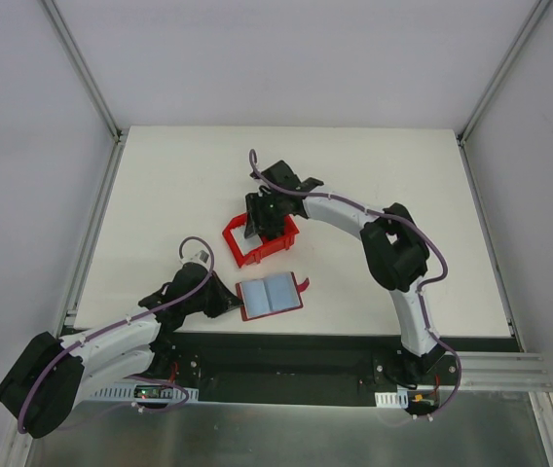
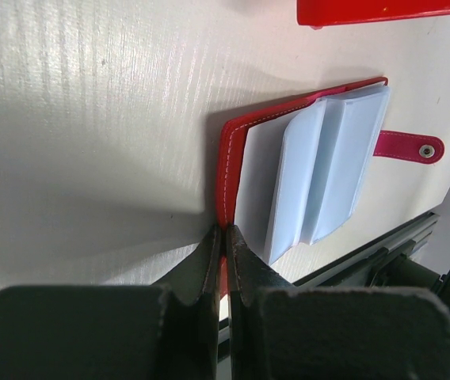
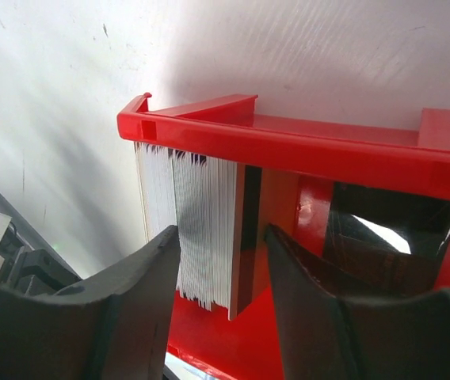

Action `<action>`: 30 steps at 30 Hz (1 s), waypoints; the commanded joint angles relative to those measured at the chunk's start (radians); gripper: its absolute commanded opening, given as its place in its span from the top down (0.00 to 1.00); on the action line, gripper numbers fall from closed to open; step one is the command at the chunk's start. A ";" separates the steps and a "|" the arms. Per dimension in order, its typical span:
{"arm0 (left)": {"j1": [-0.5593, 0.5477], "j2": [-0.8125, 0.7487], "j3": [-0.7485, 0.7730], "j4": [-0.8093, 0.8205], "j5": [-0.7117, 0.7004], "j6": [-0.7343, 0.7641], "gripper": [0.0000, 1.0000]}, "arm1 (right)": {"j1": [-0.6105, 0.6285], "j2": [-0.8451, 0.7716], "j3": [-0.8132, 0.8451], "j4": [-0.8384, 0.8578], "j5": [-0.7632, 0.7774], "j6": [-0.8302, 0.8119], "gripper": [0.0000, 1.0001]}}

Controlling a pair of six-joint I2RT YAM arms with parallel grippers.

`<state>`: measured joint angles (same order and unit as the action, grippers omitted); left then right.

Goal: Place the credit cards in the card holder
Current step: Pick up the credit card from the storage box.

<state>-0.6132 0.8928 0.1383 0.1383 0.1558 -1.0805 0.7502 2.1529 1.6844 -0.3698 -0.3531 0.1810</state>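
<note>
You had left gripper (image 2: 223, 237) pinched shut on edge of holder (image 2: 320, 166) to pin it open; right gripper (image 3: 221, 231) straddled cards (image 3: 201, 214) in bin (image 3: 304, 146), jaws half-wide (no clamp yet).

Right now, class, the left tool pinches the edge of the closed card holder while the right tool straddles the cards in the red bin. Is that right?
Not quite. The card holder lies open, not closed, as the left wrist view shows. Otherwise yes: the left tool pinches its edge while the right tool straddles the cards in the red bin.
</note>
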 commanded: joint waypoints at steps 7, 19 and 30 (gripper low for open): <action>0.013 0.014 0.014 -0.045 -0.001 0.042 1.00 | -0.006 -0.094 -0.009 0.023 -0.029 0.006 0.67; 0.013 0.014 0.015 -0.043 -0.001 0.042 1.00 | -0.017 -0.137 -0.031 0.026 0.011 0.000 0.88; 0.013 0.001 -0.002 -0.043 -0.001 0.039 1.00 | -0.031 -0.206 -0.032 -0.009 0.140 -0.041 1.00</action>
<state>-0.6132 0.8955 0.1410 0.1387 0.1570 -1.0653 0.7231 2.0365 1.6455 -0.3611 -0.2958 0.1738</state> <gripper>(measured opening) 0.006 0.010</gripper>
